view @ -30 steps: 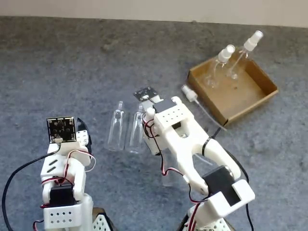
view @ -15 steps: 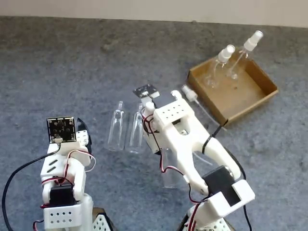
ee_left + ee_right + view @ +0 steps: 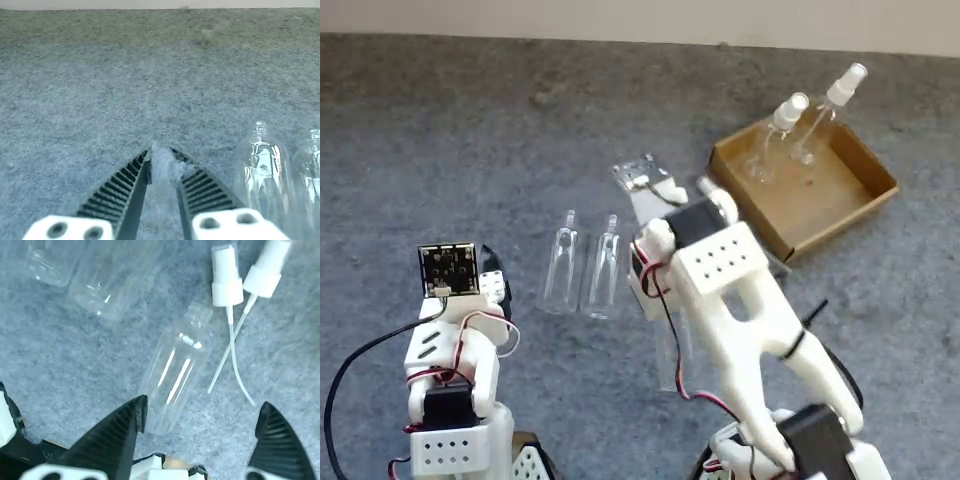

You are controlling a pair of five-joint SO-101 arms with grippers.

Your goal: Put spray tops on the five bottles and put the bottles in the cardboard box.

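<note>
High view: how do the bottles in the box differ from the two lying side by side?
Tops: the clear plastic bottles in the brown cardboard box wear white spray tops; the clear plastic pair on the grey carpet has bare necks. Pose: boxed bottles stand; carpet pair lies flat. Both clear.

No legible text, labels, brands, numbers or signs on anything in view.

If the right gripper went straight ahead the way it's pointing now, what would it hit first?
Probably the capless bottle lying between the right gripper's open fingers, with two loose spray tops beyond it. Depth is unclear.
</note>
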